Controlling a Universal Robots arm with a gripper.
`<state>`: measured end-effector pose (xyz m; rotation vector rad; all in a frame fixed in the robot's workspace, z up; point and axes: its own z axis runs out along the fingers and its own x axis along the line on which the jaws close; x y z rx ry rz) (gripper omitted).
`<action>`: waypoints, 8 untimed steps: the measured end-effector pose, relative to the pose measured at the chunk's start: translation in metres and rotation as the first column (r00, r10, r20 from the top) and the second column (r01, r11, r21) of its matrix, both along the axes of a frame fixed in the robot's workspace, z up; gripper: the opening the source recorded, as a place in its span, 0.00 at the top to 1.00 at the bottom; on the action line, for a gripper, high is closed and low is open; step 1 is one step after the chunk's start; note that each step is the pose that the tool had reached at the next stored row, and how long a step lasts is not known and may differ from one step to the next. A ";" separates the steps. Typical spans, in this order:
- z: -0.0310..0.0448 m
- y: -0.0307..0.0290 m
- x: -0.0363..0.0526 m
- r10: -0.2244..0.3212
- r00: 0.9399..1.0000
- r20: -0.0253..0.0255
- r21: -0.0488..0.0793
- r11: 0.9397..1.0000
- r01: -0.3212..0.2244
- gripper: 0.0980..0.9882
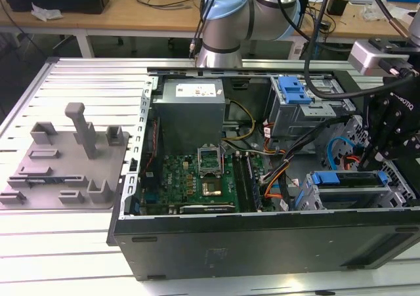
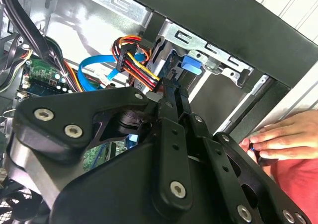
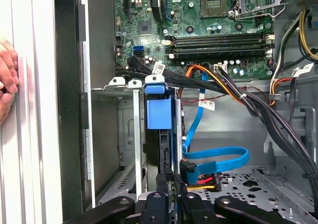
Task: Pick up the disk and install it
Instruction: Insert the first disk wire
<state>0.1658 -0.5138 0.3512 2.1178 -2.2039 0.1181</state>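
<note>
The black robot tool [image 3: 171, 186] hangs over the open black steel computer case [image 1: 262, 240], its fingers drawn together on the rear edge of the blue-framed silver disk [image 3: 160, 112]. The disk stands edgewise in the grey metal drive cage [image 3: 126, 134] at the case's front corner, just beside the blue ribbon data cable [image 3: 218, 157]. A person's hand [image 2: 280, 137] is over the white table, away from the case. Seating the disk well likely demands a straight push along the cage rails, clear of the cable.
</note>
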 end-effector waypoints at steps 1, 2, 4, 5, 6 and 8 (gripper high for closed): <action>0.0000 0.0000 0.0000 0.000 1.000 0.000 0.000 1.000 0.000 0.92; 0.0000 0.0000 0.0000 0.000 1.000 0.000 0.000 1.000 0.000 0.92; -0.0001 0.0000 0.0000 0.000 1.000 0.000 0.000 1.000 0.000 0.92; -0.0001 0.0000 0.0000 0.000 1.000 0.000 0.000 1.000 0.000 0.92; 0.0000 0.0000 0.0000 0.000 1.000 0.000 0.000 1.000 0.000 0.92; -0.0004 0.0000 0.0006 0.000 1.000 0.000 0.000 1.000 0.000 0.92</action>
